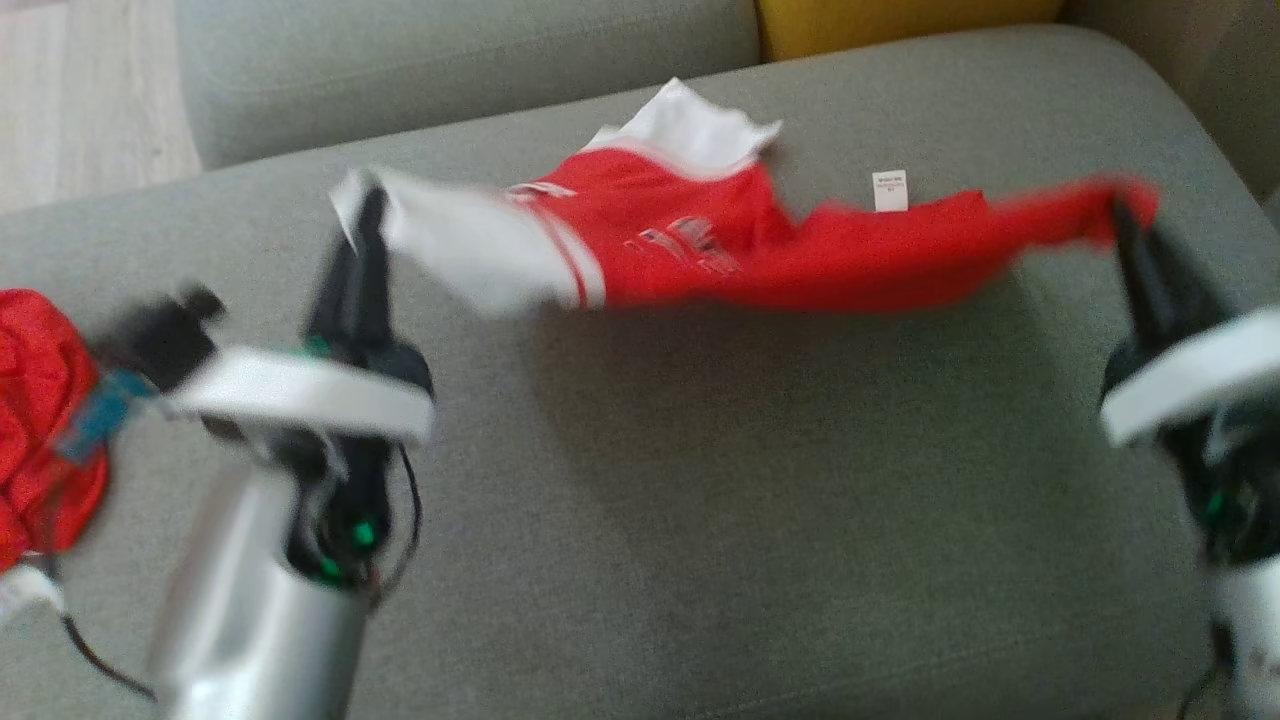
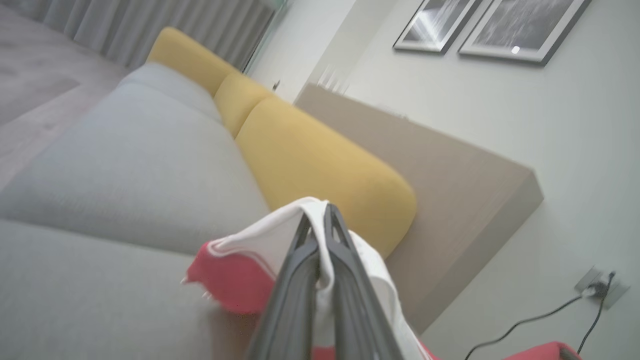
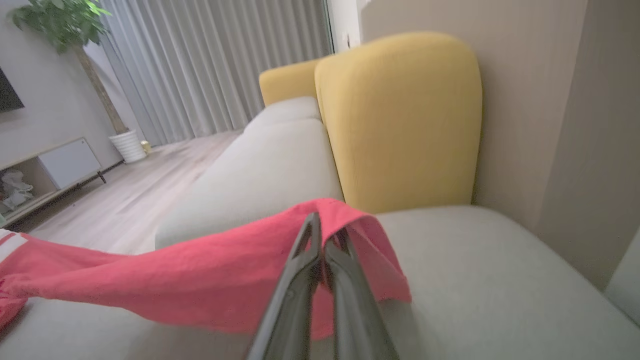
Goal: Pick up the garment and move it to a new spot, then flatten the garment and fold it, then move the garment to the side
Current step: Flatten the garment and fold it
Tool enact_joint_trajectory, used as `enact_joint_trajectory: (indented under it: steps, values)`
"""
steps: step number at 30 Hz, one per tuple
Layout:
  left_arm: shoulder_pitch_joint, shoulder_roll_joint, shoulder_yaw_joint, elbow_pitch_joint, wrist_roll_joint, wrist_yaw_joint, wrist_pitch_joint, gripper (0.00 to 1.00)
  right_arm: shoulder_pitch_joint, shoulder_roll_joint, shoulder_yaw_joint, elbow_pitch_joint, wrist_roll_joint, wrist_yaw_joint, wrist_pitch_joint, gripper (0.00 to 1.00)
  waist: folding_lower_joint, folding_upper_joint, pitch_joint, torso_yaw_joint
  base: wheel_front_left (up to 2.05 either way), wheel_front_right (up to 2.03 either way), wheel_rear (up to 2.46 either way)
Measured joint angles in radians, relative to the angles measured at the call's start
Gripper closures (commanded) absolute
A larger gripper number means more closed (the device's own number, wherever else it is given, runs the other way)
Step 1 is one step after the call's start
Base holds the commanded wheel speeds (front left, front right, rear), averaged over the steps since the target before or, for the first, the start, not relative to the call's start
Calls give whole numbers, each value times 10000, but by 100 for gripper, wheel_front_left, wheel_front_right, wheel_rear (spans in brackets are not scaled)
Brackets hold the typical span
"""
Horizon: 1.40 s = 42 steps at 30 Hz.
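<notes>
Head view: at ten o'clock the left gripper [image 1: 365,215] is pinching the white end of the garment [image 1: 750,250]. At three o'clock the right gripper [image 1: 1125,215] is pinching its red end. Both pairs of fingers are squeezing tight on the cloth. The garment is hanging stretched between them, over the grey sofa seat [image 1: 700,520].

To do this well, I think both arms should be moving together, pulling the cloth level, then laying it down flat.

At one o'clock a small white tag [image 1: 889,190] is showing print too blurry to read. The chest writing is blurry too.
</notes>
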Motion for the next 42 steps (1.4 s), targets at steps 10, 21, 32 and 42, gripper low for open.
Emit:
enact_joint_trajectory:
  steps: [10, 21, 32, 42]
  values:
    - [-1609, -280, 815, -1990, -1164, 1051, 336, 100, -3023, -955, 1108, 153, 433, 0, 370, 100, 0, 0, -710, 354, 0, 0, 0]
    - [-1673, -360, 953, -3463, -1271, 2213, 596, 100, -3506, -650, 593, 245, 1599, 0, 1705, 100, -1, 0, -1246, 772, 0, 0, 0]
    - [-2346, -288, 1513, -2408, -2341, 2945, 1651, 100, -3705, 207, -353, 2, 1536, 0, 3058, 100, -1, 0, -546, 893, 0, 0, 0]
    - [-7987, 238, 1645, 1457, -1887, 2393, 1507, 100, -8097, 79, 12, 2943, 796, 0, 1728, 100, 1, 0, 1738, 870, 0, 0, 0]
